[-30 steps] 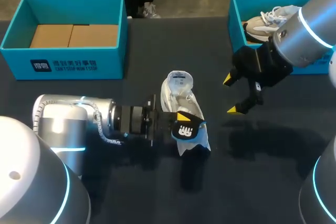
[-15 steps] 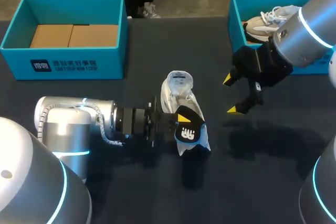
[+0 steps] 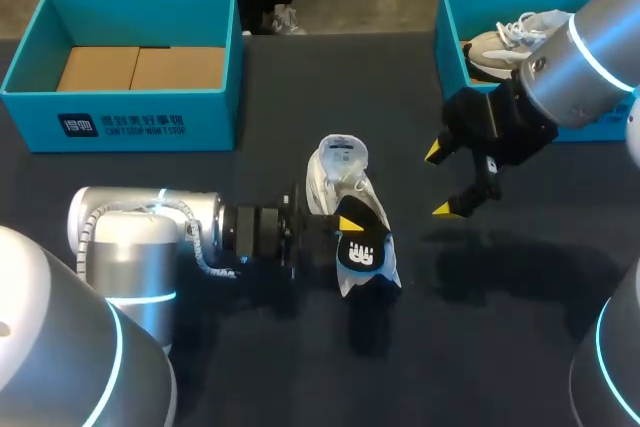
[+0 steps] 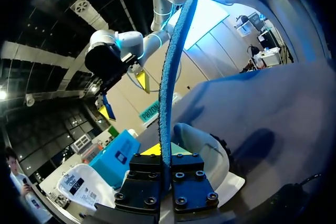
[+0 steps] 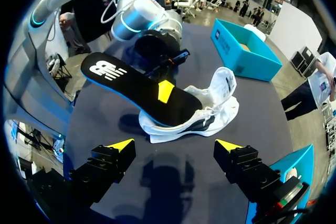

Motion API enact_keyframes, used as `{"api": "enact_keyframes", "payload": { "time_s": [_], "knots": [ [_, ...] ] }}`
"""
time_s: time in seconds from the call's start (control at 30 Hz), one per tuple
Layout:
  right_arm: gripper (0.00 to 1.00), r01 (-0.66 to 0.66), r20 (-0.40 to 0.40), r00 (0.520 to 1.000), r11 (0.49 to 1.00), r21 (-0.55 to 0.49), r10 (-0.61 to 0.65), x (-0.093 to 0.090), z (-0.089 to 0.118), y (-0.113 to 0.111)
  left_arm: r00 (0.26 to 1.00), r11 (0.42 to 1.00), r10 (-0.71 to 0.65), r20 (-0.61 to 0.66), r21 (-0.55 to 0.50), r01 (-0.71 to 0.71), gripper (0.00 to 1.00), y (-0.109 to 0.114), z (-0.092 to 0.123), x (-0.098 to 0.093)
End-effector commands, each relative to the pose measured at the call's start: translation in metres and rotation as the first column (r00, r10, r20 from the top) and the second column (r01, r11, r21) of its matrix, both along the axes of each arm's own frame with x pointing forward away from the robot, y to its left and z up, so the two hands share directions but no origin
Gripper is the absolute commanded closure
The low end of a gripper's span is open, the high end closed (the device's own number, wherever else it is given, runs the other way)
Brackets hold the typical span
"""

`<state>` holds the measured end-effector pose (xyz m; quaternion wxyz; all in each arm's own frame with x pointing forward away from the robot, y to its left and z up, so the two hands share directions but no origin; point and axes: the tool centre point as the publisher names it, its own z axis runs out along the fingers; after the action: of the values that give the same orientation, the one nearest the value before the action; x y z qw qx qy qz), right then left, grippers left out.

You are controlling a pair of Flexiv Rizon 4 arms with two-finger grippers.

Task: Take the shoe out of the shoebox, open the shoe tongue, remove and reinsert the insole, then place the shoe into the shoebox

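**Left gripper** point(image 4: 164, 157): closed flat on the edge of the black foam insole with the blue underside point(image 4: 170, 72), a finger on each face. The head view shows it holding that insole point(image 3: 362, 251) above the near end of the white low-top sports shoe point(image 3: 338, 179).

**Right gripper** point(image 5: 176, 145): fingers spread wide and holding nothing. It hangs above the dark table point(image 3: 300, 377), apart from the shoe point(image 5: 212, 109), on the side nearer the right-hand teal cardboard shoebox point(image 3: 447, 37).

**Shoe:** stands on its sole mid-table between the two boxes, tongue folded outward. One end of the insole point(image 5: 134, 85) rests at the shoe's opening. I cannot tell whether that end is still inside.

**Change over the last second:** the left arm has moved a little towards the shoe and the insole has swung from a slant to more nearly upright. The right arm has not moved. Judgement: insole removal is at or near completion, and reinsertion and boxing remain.

**Surroundings:** the left-hand teal cardboard shoebox point(image 3: 120, 119) holds brown card. The right-hand box holds a second beige shoe point(image 3: 505, 45).

**Markings:**
- White logo on the insole's black face.
- Dark lettering on the left box's front wall.
- Printed label on the tongue.

None are transcribed here.
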<state>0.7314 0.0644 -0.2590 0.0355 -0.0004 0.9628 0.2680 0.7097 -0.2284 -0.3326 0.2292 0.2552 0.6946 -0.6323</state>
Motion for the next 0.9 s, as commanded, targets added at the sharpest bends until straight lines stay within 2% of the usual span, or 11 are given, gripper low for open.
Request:
{"api": "enact_keyframes", "payload": {
  "time_s": [0.03,0.43,0.9],
  "knots": [
    [0.00,-0.001,0.000,1.000,1.000,0.000,0.001,0.001,-0.001,0.001,1.000,1.000,0.009,0.001,0.004,-0.009,1.00,-0.002,-0.003,0.002],
    [0.00,-0.001,0.000,1.000,1.000,0.000,0.001,0.001,-0.001,0.001,1.000,1.000,0.022,-0.023,-0.020,-0.022,1.00,-0.006,0.000,-0.001],
    [0.00,-0.001,0.000,1.000,1.000,0.000,0.001,0.001,-0.001,0.001,0.997,0.988,0.017,-0.080,-0.150,-0.029,1.00,-0.015,0.013,-0.010]
  ]
}}
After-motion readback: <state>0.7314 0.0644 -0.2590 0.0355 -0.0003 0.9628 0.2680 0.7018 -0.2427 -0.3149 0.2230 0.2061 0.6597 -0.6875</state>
